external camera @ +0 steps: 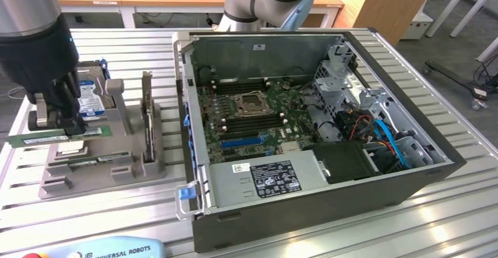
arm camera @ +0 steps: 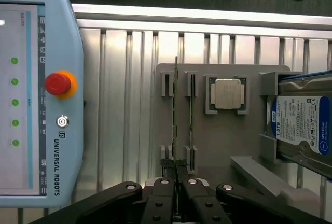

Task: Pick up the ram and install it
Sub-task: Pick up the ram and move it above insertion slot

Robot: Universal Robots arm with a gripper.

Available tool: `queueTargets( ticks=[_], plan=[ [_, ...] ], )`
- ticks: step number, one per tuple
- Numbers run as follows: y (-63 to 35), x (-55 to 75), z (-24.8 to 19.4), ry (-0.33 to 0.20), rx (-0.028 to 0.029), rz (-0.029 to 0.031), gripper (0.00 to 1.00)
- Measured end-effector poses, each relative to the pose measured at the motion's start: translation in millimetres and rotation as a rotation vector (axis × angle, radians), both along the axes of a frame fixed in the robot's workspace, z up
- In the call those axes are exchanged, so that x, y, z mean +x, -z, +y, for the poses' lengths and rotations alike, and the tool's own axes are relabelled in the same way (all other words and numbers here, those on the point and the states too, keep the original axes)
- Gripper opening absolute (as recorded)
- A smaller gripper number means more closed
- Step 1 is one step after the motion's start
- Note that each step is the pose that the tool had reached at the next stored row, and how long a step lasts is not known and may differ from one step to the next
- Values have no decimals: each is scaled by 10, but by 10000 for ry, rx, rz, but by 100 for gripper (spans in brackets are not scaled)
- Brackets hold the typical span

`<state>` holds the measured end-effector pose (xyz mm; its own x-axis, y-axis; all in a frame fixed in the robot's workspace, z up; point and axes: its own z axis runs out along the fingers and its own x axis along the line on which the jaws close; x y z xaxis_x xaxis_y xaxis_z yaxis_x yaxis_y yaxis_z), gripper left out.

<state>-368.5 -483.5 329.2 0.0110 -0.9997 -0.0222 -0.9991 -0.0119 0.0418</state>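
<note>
Fingers pinching the ram (held roughly level); gripper pointing straight down, over the grey holder

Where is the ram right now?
On the exterior view's left, the ram is held in the gripper over the grey holder tray, beside the open computer case.

Slatted metal table. Open computer case, the exterior view's right: motherboard inside, power supply at near edge. Grey parts holder, left: upright hard drive, silver processor lying flat. Control tablet, red stop button, near edge.
</note>
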Motion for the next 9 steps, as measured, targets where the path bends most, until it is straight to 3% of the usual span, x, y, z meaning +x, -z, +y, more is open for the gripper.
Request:
queueTargets(
  ticks=[9],
  plan=[
    [-184,0,0,25,1,0,12]
  ],
)
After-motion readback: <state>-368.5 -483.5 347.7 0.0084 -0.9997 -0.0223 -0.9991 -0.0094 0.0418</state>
